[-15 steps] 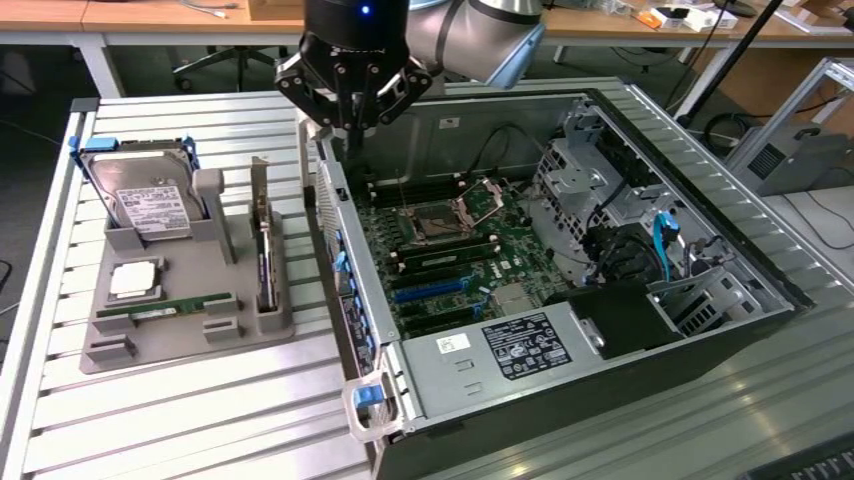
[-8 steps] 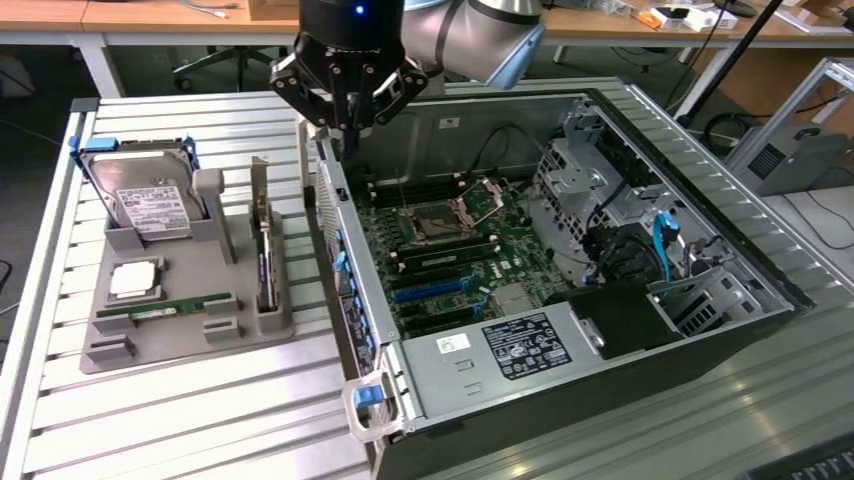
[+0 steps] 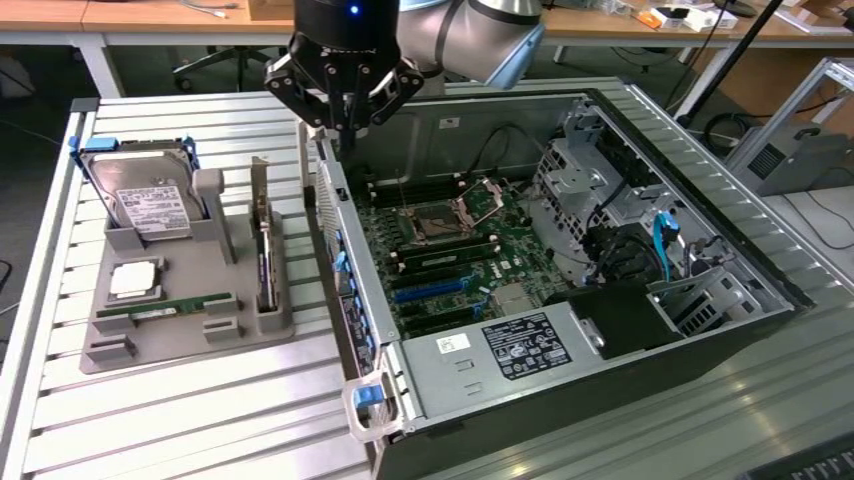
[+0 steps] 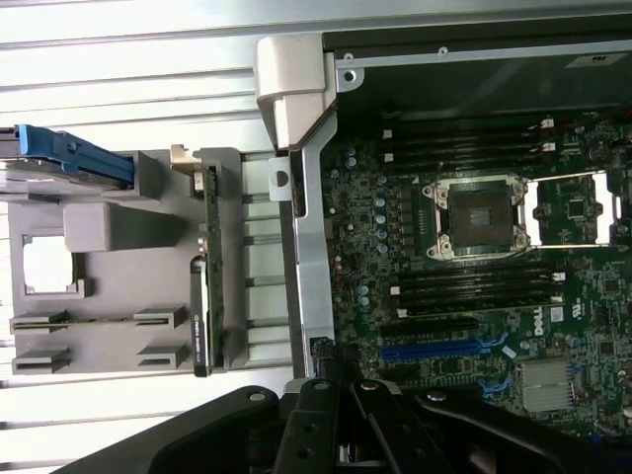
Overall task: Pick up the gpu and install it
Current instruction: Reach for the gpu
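— Closest to us, our gripper (image 4: 339, 390) is clenched on nothing, hanging over the side wall of the open computer case (image 3: 334, 215).

— And the gpu (image 3: 267, 262)?

— We see it standing on edge in the grey holder (image 3: 194, 275), just beside the case and apart from our claw. The hard drive (image 3: 147, 205) sits further toward the exterior view's left.

— How will it handle?

— Light and stiff, we judge, but fragile: a thin board. We'd pinch its upper edge across the thickness, mid-length, clear of the silvery bracket. Its flat faces may slip, so we'd grip squarely.
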Motion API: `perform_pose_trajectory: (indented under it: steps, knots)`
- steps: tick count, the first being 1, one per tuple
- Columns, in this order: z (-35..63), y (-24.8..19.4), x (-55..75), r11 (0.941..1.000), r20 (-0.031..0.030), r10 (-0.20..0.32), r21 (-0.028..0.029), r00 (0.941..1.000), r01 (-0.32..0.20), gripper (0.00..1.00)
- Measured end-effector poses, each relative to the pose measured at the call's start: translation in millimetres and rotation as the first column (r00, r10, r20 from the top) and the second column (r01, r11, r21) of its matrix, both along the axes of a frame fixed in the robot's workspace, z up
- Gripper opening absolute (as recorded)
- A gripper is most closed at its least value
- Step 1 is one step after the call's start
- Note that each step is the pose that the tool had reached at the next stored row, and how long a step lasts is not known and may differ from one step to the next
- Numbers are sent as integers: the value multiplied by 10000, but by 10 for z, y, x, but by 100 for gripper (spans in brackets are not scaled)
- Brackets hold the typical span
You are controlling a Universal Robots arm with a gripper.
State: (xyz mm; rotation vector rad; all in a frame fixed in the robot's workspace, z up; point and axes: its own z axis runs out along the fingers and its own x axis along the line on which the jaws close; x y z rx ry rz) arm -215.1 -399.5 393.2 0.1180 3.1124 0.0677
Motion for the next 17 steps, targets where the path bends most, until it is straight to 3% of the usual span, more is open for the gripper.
perform_pose_trajectory:
  steps: [17]
  knots:
    - [0,0,-99,10000,-1,0,0,10000,0,11]
